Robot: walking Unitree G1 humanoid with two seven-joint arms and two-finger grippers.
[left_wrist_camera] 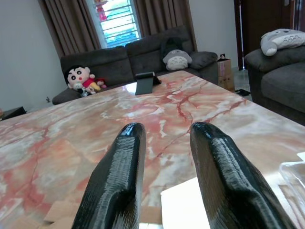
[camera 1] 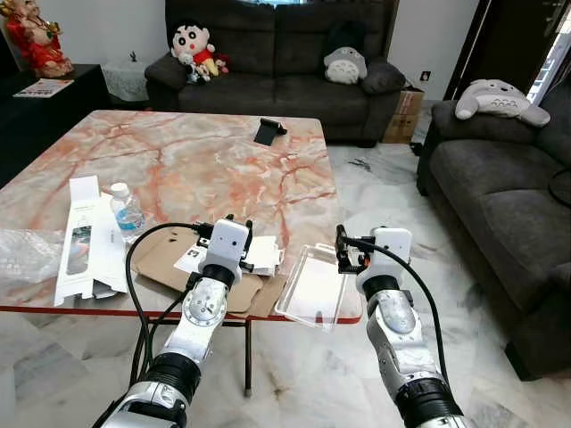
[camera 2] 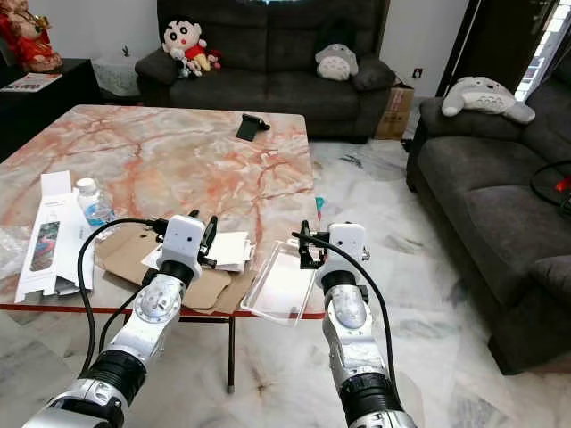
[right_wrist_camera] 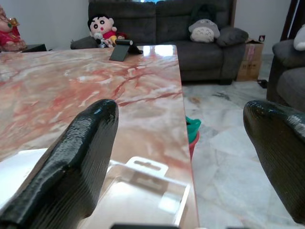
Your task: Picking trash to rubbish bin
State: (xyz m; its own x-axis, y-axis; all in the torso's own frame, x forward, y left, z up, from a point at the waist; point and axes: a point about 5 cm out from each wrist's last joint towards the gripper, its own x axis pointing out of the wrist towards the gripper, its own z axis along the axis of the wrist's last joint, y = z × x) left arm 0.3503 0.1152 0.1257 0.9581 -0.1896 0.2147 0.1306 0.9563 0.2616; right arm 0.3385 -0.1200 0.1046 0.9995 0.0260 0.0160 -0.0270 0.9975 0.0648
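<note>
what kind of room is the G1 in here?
Most likely a home living room: dark grey sofas with plush toys line two walls, and a marble-topped table strewn with a clear plastic tray, flattened cardboard and a water bottle stands on a tiled floor.

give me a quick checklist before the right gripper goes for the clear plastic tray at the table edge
1. Right gripper open wide enough: ok, its fingers stand far apart in the right wrist view.
2. Lined up with the clear plastic tray: not ok, the tray lies below and to the left of the gripper.
3. Tray stable: not ok, it hangs over the table edge, so a push might tip it off.
4. Left gripper out of the way: ok, it is open over the white papers and cardboard, apart from the tray.
5. Rubbish bin located: cannot tell, though something green and red sits on the floor past the table edge.
</note>
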